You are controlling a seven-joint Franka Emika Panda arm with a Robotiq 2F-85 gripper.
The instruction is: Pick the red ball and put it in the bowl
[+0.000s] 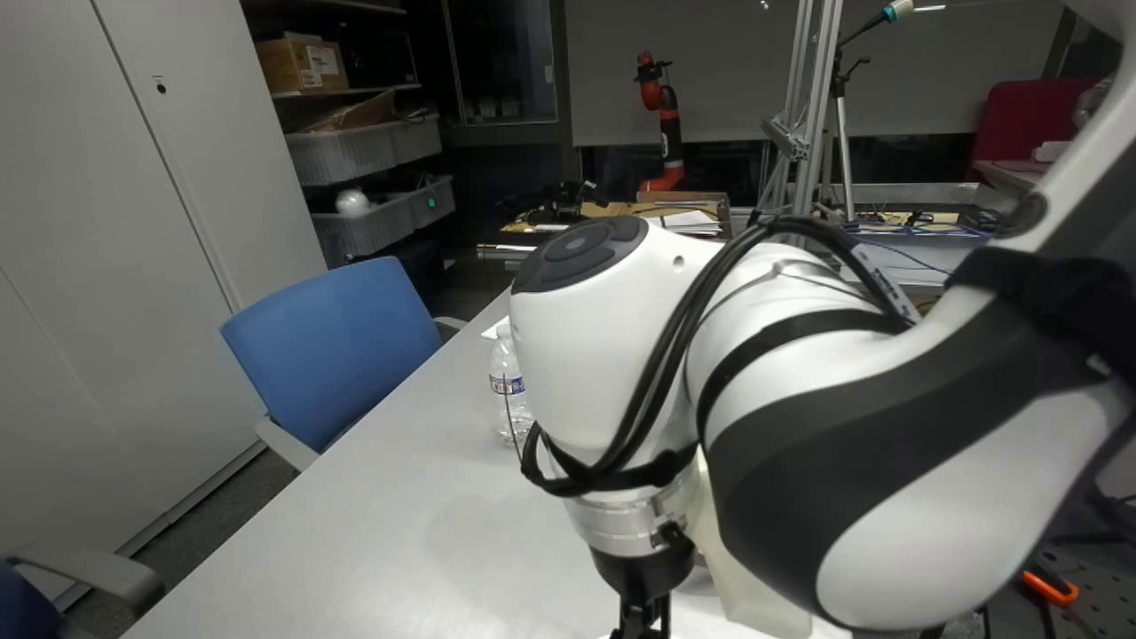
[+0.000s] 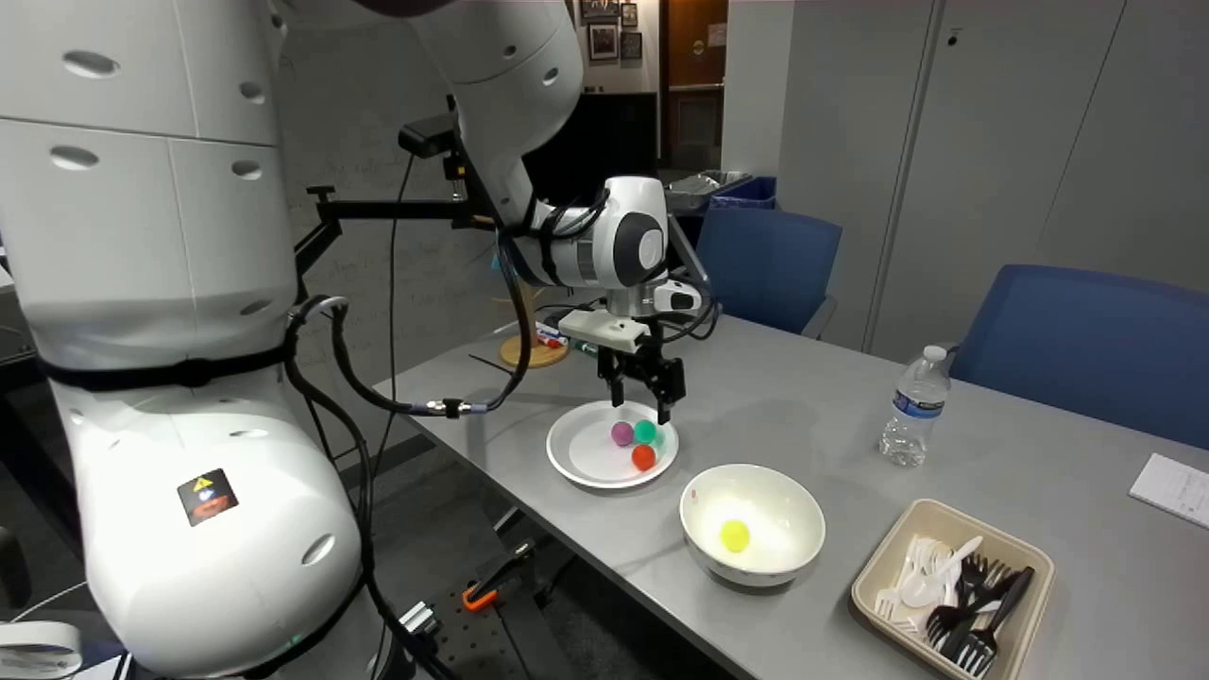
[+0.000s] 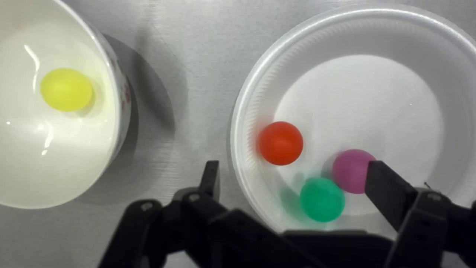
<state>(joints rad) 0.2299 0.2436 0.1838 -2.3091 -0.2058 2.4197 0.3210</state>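
The red ball (image 2: 643, 458) lies in a white plate, near the plate's edge on the bowl's side; it also shows in the wrist view (image 3: 281, 143). The white bowl (image 2: 718, 557) stands on the table beside the plate with a yellow ball inside; it also shows in the wrist view (image 3: 55, 167). My gripper (image 2: 640, 404) is open and empty above the plate. In the wrist view its fingertips (image 3: 293, 169) are wide apart, one over the plate's outside edge, one overlapping the purple ball. The red ball sits ahead of the gap between them. Ball and bowl are visible in the second exterior view.
The plate (image 3: 360, 85) also holds a green ball (image 3: 322, 200) and a purple ball (image 3: 351, 171), close together. The yellow ball (image 2: 735, 535) is in the bowl. A water bottle (image 2: 914, 406) and a beige tray (image 2: 874, 576) of plastic cutlery stand farther along the table.
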